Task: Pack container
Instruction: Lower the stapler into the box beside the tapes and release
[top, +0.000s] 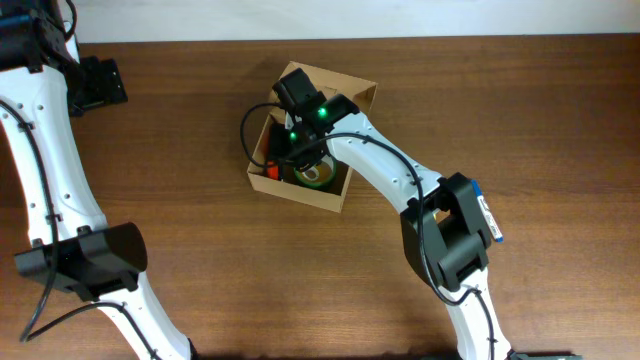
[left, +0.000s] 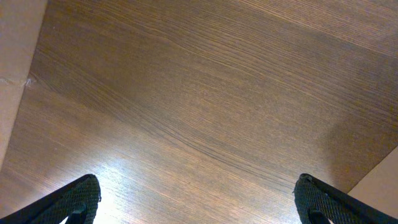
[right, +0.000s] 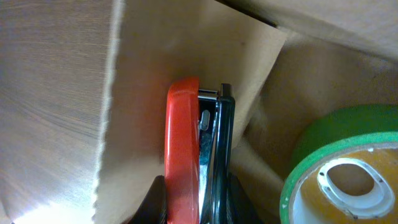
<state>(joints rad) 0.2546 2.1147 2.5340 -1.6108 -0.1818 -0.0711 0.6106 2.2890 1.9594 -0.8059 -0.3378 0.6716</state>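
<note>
Dark wood-grain worktop (top: 520, 110), pale strip along the frame's top; the open box (top: 300, 190) sits upper centre, long axis top to bottom, far end leaning right; right fingers (right: 158, 208) inside it clamp a stapler (right: 183, 149) beside a green tape roll (right: 339, 168); left fingers (left: 74, 202) spread wide, empty, upper left.

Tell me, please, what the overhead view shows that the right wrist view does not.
Only overhead: the left arm and right arm, and the whole box on the table. Only right wrist: the metal strip and black base of the stapler, close up. Both: the red stapler and the green tape roll in the box.
</note>
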